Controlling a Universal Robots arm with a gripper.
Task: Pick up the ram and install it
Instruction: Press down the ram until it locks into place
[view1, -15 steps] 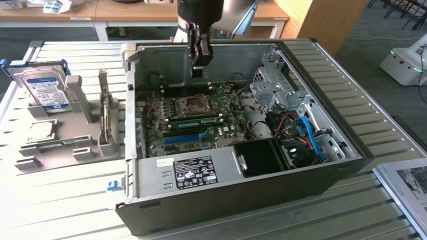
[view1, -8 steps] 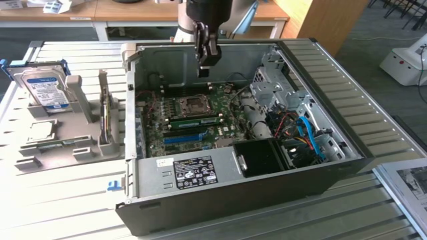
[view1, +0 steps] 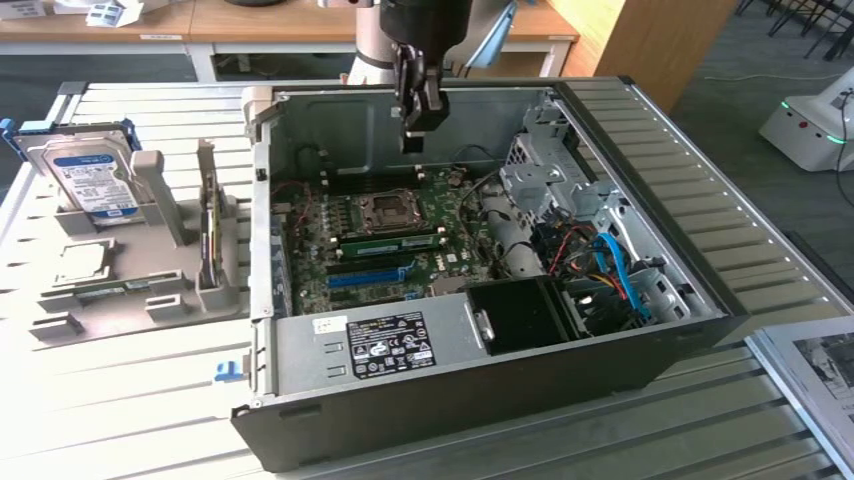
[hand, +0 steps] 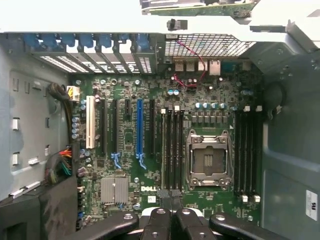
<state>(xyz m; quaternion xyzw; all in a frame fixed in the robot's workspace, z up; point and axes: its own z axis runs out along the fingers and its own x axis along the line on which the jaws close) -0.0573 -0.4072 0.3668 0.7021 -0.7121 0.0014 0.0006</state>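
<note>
Nearest, at the open computer case's (view1: 694, 300) front edge: a silver-grey power supply (view1: 387, 340). Further in, on the motherboard (view1: 314, 260): the ram (view1: 390, 241), lying along a slot just beside the CPU socket (view1: 390, 210). Above, toward the case's far wall: the gripper (view1: 412, 140), claw pressed together, clamped on nothing, apart from the ram. At the tabletop's far corner, exterior view's left: 1 hard drive (view1: 87, 175), upright in a stand

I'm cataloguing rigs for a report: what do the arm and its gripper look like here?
The arm is a dark, near-black cylinder. The gripper is black with two slim, jointed fingers. In the wrist view, its black linkage bars carry round silver pivot pins. No markings visible.
</note>
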